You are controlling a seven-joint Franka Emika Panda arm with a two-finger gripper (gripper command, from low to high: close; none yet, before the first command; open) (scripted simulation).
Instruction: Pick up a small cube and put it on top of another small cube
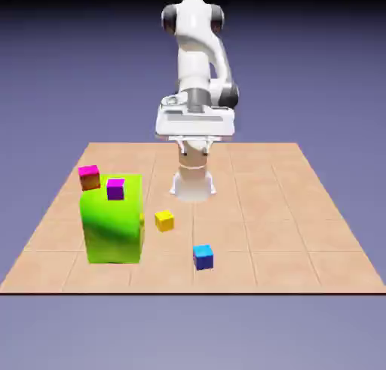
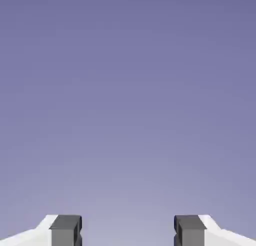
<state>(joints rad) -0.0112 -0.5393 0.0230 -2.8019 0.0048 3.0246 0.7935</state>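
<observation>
The small blue cube [image 1: 203, 256], purplish on its lower side, rests on the tiled table near the front edge. The small yellow cube [image 1: 164, 221] sits apart from it, a little further back and toward the exterior view's left. My gripper [image 1: 194, 126] hangs high above the table's far part, well away from both cubes. In the hand view the gripper [image 2: 127, 232] is open. Its grey fingertips [image 2: 65, 230] stand wide apart, and only the blue-violet backdrop shows between them. Neither cube appears in the hand view.
A big lime-green block [image 1: 113, 219] stands left of the yellow cube, with a purple cube [image 1: 115, 188] on top of it. A magenta-topped orange cube [image 1: 89, 177] shows at the block's far left corner. The tan table [image 1: 271, 225] ends just in front of the blue cube.
</observation>
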